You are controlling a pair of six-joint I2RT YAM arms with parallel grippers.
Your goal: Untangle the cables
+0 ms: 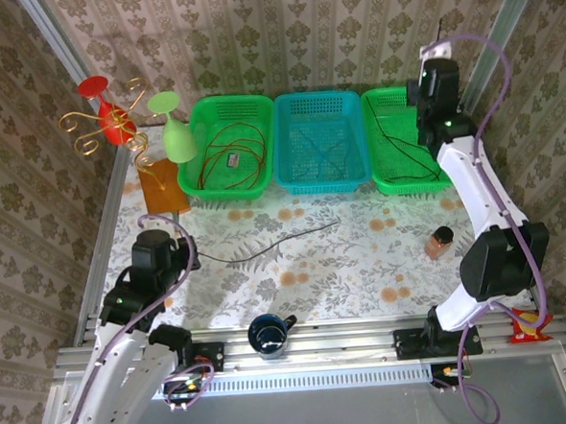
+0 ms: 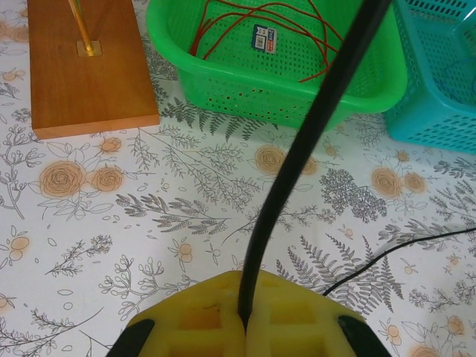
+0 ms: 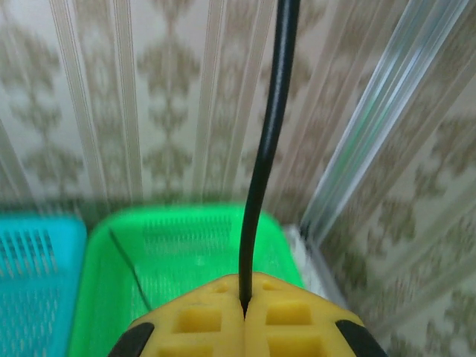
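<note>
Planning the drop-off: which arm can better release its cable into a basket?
Probably right: the right gripper, shut on a black cable, hangs above the right green basket; the left gripper, shut on a second cable, is over the table, short of any basket.

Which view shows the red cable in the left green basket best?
Top external: the red cable shows whole, looped in the left green basket. Left wrist catches its near loops, cropped at the top. Right wrist faces the right green basket.
</note>
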